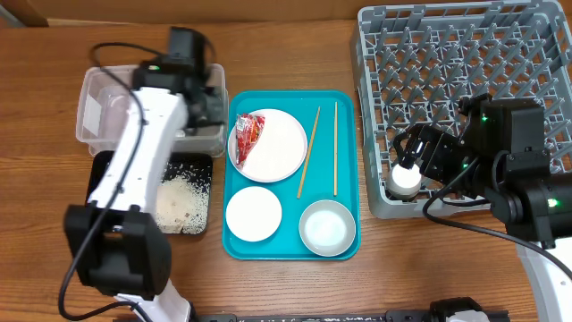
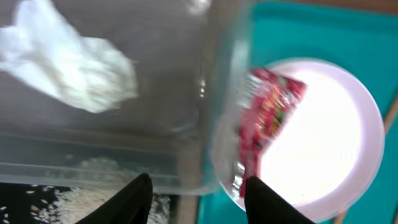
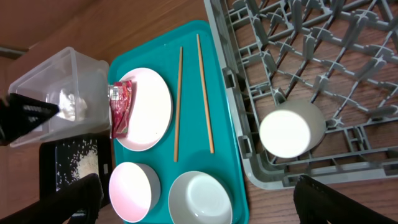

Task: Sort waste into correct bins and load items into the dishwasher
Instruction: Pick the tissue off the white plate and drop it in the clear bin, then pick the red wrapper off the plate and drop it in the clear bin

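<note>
Done: the tissue [image 2: 68, 65] lay inside the clear tub [image 1: 112, 112]; the rice [image 1: 179, 201] was heaped in the black tray [image 1: 204, 163]; the cup [image 3: 291, 132] sat in a corner cell of the dish rack [image 1: 465, 80].
Left to do: the red wrapper [image 1: 249, 134] lay on the left side of the plate [image 1: 281, 148]. The plate, pink bowl [image 1: 254, 214], whitish bowl [image 1: 326, 226] and both chopsticks [image 1: 308, 152] were all on the teal tray [image 1: 290, 249], none racked.
Progress: judged under halfway.
Left claw [image 2: 199, 199]: fingers apart and empty, over the tub's right wall, near the wrapper.
Right claw [image 3: 198, 186]: fingers wide apart and empty, above the rack's corner nearest the tray, not touching the cup.
Edges: the tub's wall stood just beside the teal tray's raised lip, a tight corridor for reaching the wrapper.
Open room: every rack cell but the cup's looked free. The wooden surface [image 1: 429, 268] in front of the rack lay bare.
</note>
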Controlling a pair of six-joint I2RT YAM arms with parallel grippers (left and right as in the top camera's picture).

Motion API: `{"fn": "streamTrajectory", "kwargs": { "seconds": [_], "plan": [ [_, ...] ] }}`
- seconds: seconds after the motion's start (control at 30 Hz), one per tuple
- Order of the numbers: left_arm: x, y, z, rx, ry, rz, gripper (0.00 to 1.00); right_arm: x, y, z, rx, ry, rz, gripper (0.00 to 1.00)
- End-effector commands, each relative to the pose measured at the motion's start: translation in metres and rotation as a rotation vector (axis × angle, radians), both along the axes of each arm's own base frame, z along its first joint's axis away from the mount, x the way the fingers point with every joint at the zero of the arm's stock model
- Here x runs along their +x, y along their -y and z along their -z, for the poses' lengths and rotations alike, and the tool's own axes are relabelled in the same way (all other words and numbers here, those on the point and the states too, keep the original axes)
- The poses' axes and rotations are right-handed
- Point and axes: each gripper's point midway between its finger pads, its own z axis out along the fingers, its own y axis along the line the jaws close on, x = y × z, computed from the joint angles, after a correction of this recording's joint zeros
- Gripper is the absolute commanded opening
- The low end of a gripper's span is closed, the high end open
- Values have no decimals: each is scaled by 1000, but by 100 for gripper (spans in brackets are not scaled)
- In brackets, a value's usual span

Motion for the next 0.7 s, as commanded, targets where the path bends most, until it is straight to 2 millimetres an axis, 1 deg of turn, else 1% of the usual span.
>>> {"fn": "streamTrajectory", "kwargs": {
  "seconds": [0.0, 0.03, 0.07, 0.17, 0.27, 0.33, 0.43, 0.47, 0.5, 0.53, 0.57, 0.63, 0.67],
  "plan": [
    [-15, 48, 10, 93, -23, 177, 51, 3, 0, -3, -1, 11, -1, 100],
    [-19, 53, 18, 126, -35, 193, 52, 4, 0, -3, -1, 8, -2, 100],
    [-23, 55, 28, 166, -49, 190, 56, 4, 0, -2, -2, 6, -2, 100],
    [-34, 50, 57, 253, -103, 133, 58, 5, 0, 1, -4, -8, -2, 100],
    [-38, 50, 83, 265, -157, 125, 57, 6, 0, 4, -5, -21, -2, 100],
    [-39, 49, 97, 276, -186, 128, 56, 7, 0, 6, -6, -28, -2, 100],
    [-41, 50, 117, 282, -230, 134, 52, 8, 0, 9, -7, -38, -2, 100],
    [-42, 51, 122, 279, -242, 136, 48, 9, 0, 10, -7, -41, -2, 100],
    [-44, 52, 126, 271, -256, 139, 36, 9, 0, 10, -8, -43, -2, 100],
    [-46, 54, 128, 263, -269, 142, 19, 9, 0, 10, -8, -43, -2, 100],
    [-48, 55, 127, 255, -280, 144, 4, 9, 0, 10, -8, -44, -2, 100],
    [-49, 58, 118, 235, -287, 147, 4, 9, 0, 11, -8, -44, -2, 100],
    [-48, 61, 107, 224, -281, 148, 4, 9, 0, 11, -8, -44, -2, 100]
  ]
}}
